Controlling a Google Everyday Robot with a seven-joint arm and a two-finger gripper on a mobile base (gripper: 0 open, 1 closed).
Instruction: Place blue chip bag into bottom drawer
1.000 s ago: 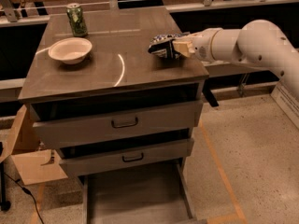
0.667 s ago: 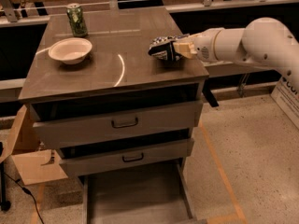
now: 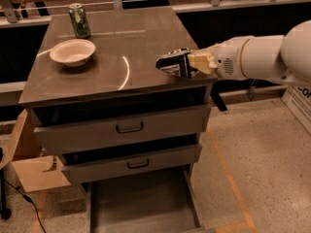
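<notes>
The blue chip bag [image 3: 174,63] is a dark crinkly bag with pale patches, held just above the right front part of the cabinet top [image 3: 116,42]. My gripper [image 3: 194,62] comes in from the right on a white arm and is shut on the bag's right end. The bottom drawer [image 3: 141,205] is pulled out at floor level below the cabinet, a shallow grey tray with low side rails and nothing in it.
A white bowl [image 3: 73,51] and a green can [image 3: 79,20] stand on the left of the cabinet top. Two upper drawers with black handles [image 3: 129,128] are slightly open. A cardboard box [image 3: 29,164] stands on the floor to the left.
The arm and the bag have shifted slightly toward the cabinet's front right edge. The bag stays in the gripper.
</notes>
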